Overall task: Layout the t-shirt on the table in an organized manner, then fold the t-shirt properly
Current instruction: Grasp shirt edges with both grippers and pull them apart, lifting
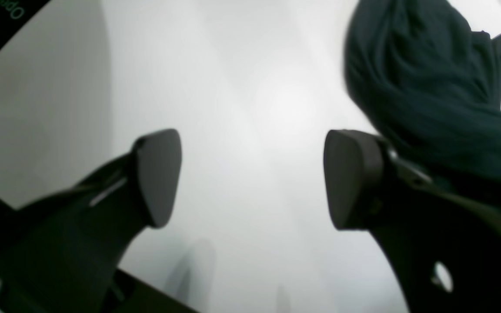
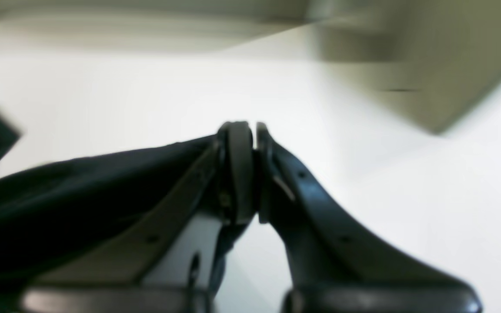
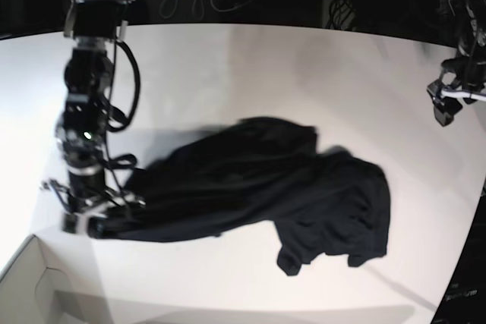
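The shirt point(image 3: 258, 187) is black and lies crumpled on the white table point(image 3: 250, 66), near the middle. It is not flat. It is stretched out long toward one side, where the right tool point(image 3: 89, 221) has hold of its end. The other end is a bunched lump with a sleeve poking out at the bottom. In the right wrist view, the right tool point(image 2: 252, 174) has its two fingers pressed close together, and the shirt point(image 2: 59, 195) is pinched between them and trails off to the side. Some cloth hangs down under the fingers too. The table point(image 2: 407, 195) past it is bare and white, and a pale box point(image 2: 407, 56) is blurry at the top. A corner of that box point(image 3: 30, 286) also shows in the base view, near the right tool. The left tool point(image 3: 448, 108) is up in the air, well apart from the shirt, by the table's far edge. In the left wrist view, the left tool point(image 1: 252, 178) has its two fingers point(image 1: 159, 174) wide apart with nothing between them. Only the white table point(image 1: 250, 108) shows in the gap. The shirt point(image 1: 429, 87) is a dark heap behind one finger.
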You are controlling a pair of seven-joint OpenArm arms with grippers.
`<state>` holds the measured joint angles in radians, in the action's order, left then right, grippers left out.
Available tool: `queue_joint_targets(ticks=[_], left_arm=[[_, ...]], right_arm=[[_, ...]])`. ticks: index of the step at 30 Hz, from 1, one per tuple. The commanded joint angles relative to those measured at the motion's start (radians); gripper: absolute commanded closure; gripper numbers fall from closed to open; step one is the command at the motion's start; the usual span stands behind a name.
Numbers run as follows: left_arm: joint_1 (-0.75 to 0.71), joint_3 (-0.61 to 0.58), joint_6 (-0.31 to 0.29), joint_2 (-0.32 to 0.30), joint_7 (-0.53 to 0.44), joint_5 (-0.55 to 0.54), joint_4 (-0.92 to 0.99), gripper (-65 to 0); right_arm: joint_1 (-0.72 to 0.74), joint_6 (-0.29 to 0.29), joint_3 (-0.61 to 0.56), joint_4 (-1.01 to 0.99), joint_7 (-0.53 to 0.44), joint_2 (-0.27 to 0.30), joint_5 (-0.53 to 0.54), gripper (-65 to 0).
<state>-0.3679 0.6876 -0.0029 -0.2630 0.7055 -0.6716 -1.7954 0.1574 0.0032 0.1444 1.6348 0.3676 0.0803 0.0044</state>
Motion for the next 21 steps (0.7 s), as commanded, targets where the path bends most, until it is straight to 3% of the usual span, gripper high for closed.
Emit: queue_joint_targets(ticks=[1, 5, 10, 18, 21], left_arm=[[0.002, 0.007, -0.003, -0.015, -0.016, -0.009, -0.019, -49.7], [0.028, 0.007, -0.003, -0.014, -0.016, -0.009, -0.016, -49.8], [0.060, -0.050, -0.003, 0.012, -0.016, -0.001, -0.016, -49.8], [0.163, -0.269, 0.007, 0.023, -0.016, 0.000, 0.016, -49.8], [0.235, -0.340, 0.007, 0.052, -0.016, 0.002, 0.079, -49.8]], right_arm=[[-0.008, -0.002, 0.042, 0.049, -0.026, 0.005, 0.001, 0.0], [-0.127, -0.001, 0.169, 0.158, -0.029, -0.001, 0.001, 0.0], [-0.261, -0.001, 0.252, 0.130, -0.028, -0.038, 0.001, 0.0], [-0.364, 0.001, 0.268, 0.083, -0.028, -0.027, 0.001, 0.0], [-0.394, 0.002, 0.268, 0.095, -0.028, -0.026, 0.001, -6.4]])
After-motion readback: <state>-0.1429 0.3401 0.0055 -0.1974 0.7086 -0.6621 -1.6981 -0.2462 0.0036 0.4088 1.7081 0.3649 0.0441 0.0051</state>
